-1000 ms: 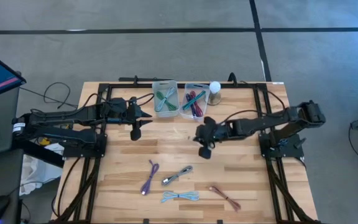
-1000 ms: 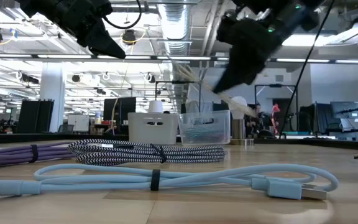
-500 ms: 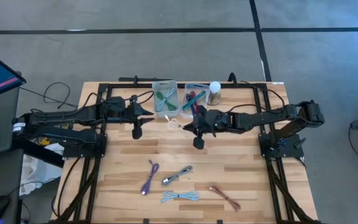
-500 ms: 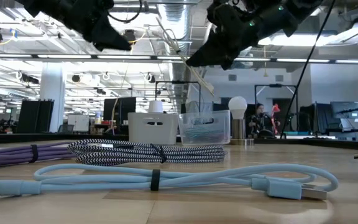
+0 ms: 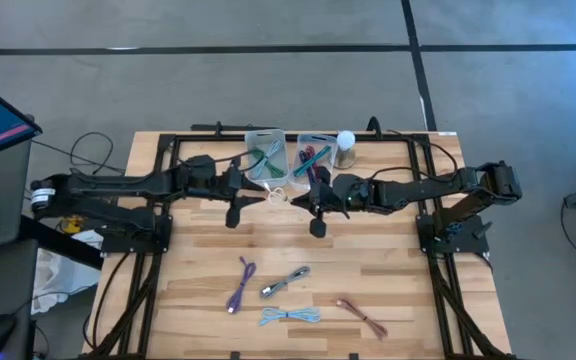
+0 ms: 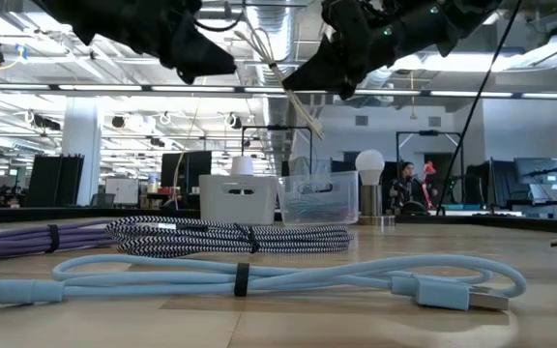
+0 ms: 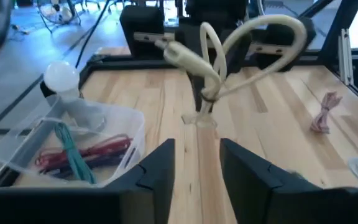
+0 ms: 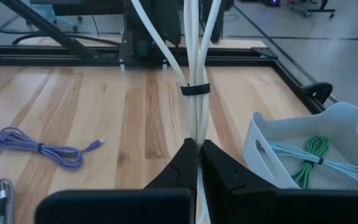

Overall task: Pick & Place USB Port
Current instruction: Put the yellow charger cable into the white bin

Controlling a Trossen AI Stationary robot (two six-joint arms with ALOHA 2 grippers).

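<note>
cable: white bundled cable (image 5: 279, 196), centre of the high view, held above the surface (image 5: 388, 280), just below the two bins (image 5: 267, 158).
long axis: runs through the right hand, toward the left.
right hand (image 5: 306, 200): clenched on the cable's middle, near the tie.
left hand (image 5: 245, 193): released, fingers apart, facing the bundle, close; judged the nearer receiver.

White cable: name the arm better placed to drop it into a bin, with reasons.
Right. The right claw is shut on the white cable, held above the table beside the bin of green cables. The left claw is open, facing the cable without touching it.
</note>
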